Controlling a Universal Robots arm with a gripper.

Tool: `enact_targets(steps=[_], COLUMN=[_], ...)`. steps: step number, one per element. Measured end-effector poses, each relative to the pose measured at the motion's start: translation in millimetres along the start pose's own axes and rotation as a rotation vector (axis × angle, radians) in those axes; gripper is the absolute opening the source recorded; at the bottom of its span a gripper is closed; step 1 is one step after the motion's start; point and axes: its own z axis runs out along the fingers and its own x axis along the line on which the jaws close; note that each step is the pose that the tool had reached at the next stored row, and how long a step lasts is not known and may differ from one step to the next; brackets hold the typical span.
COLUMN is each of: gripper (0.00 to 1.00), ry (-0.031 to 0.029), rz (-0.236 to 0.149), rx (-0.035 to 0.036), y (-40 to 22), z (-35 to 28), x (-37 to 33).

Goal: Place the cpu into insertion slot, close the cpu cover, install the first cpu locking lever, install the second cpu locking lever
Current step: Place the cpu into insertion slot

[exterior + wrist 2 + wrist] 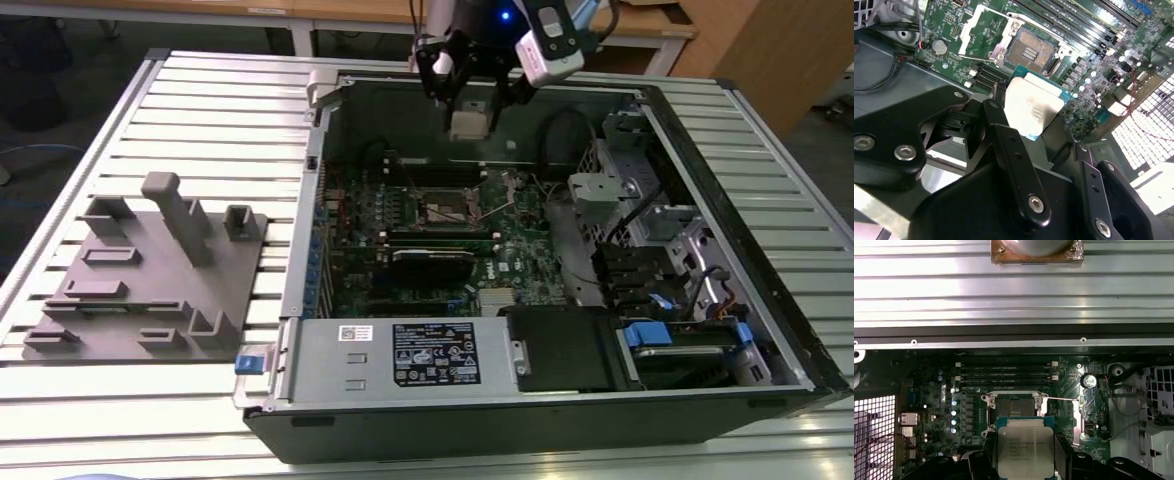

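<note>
Two fingers (1064, 452) pinch the cpu (1025, 450) between them.

grey fixture block (147, 290) beside open computer case (534, 425) on slatted table (200, 110)

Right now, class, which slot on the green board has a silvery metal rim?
The insertion slot: square, dark, with the cpu cover swung open beside it. The memory slots are long, narrow and plain black. The claw holds the cpu.
</note>
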Motion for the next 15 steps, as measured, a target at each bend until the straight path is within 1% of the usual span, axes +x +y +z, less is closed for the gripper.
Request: enact_targets(steps=[9,13,15], gripper=[0.54,0.54,0.54], ry=[0.0001,0.0001,0.0002], rz=[0.0,0.0,0.0], rx=[0.0002,0.0001,0.0002], y=[-0.6,-1.0,-1.1], z=[7.2,11.6,12.4], x=[-0.1,-0.2,-0.2])
